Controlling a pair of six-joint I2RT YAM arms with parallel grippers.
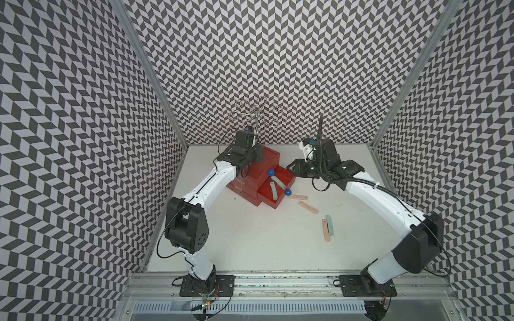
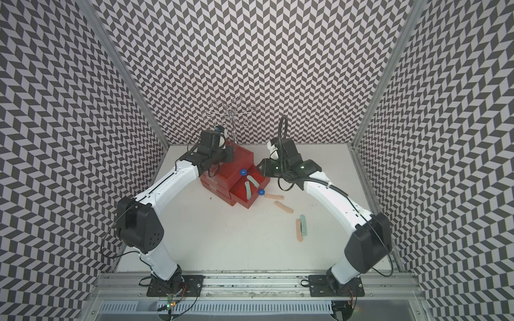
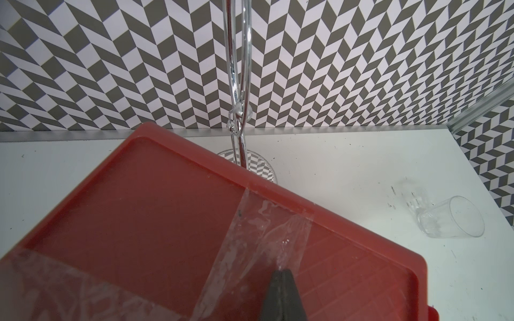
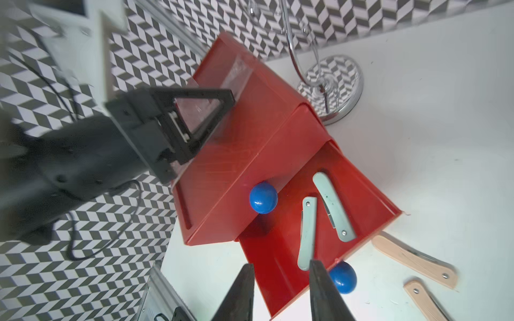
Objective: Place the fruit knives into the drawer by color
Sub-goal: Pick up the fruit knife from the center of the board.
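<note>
The fruit knives (image 1: 277,182) are lying in two groups. Two pale green knives (image 4: 333,207) are resting flat inside the open drawer (image 4: 370,194) of the red cabinet (image 1: 258,169). Four more are lying on the table (image 1: 250,244), on the right arm's side of the cabinet.

- A peach knife (image 1: 298,197) is lying just beside the open drawer's blue knob (image 1: 288,191), with its long axis running across the table.
- A second peach knife (image 1: 308,207) is lying diagonally near it.
- A third peach knife (image 1: 325,230) and a green knife (image 1: 330,224) are lying side by side, with their long axes running front to back. Whether they are touching cannot be told.

The right gripper (image 4: 281,266) is hovering over the drawer's front edge, jaws apart and empty. Every loose knife is lying toward that arm's base, so the right arm is judged the nearer. The left gripper (image 3: 282,273), jaws together, is sitting at the cabinet's taped top.
</note>
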